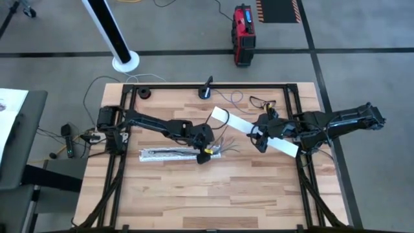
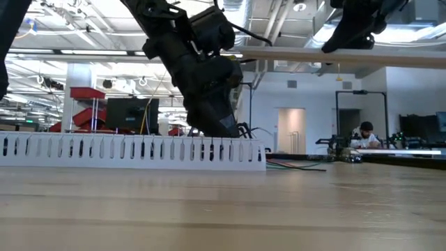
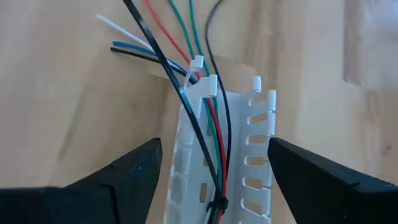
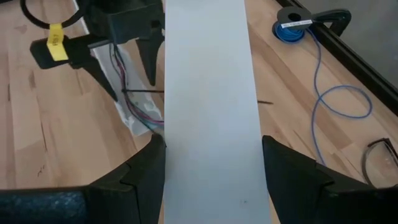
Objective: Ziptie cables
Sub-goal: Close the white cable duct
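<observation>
Your left gripper (image 3: 211,180) straddles the slotted white duct (image 3: 214,155) with fingers wide, touching neither it nor the cables (image 3: 208,124) lying in its channel, while your right gripper (image 4: 211,168) holds the flat white cover (image 4: 208,93) ready above.

A pale wooden bench (image 1: 213,188) with a black frame fills the lower middle of the high view. Left of centre a slotted white duct (image 1: 167,154) lies on it, the cables (image 1: 226,146) fanning from its right end. A blue cord (image 1: 228,97) lies near the top edge.
</observation>
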`<act>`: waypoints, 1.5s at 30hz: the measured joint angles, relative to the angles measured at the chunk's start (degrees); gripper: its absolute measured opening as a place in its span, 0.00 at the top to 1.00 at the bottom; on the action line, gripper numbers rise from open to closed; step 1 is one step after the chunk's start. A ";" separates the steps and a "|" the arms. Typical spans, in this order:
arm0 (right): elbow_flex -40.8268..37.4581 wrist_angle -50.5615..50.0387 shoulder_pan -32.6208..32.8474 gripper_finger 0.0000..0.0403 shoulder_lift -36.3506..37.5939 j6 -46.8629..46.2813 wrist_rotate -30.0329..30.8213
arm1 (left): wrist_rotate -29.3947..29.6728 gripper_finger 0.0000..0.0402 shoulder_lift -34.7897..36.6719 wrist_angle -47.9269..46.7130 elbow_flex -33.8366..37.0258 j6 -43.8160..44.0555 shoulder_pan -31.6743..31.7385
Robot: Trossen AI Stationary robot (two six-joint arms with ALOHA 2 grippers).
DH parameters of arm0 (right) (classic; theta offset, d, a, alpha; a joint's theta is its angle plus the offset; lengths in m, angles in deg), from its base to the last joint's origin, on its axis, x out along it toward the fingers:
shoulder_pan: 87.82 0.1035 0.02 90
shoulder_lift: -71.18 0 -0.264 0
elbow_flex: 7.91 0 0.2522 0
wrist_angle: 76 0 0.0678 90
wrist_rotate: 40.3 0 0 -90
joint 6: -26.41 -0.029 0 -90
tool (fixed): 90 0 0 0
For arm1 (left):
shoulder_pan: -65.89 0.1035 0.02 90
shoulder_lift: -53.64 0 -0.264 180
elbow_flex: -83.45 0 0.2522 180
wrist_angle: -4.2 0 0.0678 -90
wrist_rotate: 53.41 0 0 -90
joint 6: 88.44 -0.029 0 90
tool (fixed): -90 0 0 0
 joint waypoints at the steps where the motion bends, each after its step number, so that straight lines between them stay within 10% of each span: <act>1: 0.00 0.00 0.02 0.46 0.00 0.06 -0.03 | 0.20 0.28 -0.06 0.49 0.05 0.47 -0.38; 19: 0.00 -0.07 -0.02 0.46 0.00 1.19 0.50 | -7.01 0.28 0.07 1.22 0.12 -4.21 -0.07; 45: 0.02 -0.22 0.45 0.46 -0.02 3.02 -0.48 | 0.83 0.28 -4.13 9.26 0.07 -1.85 -7.09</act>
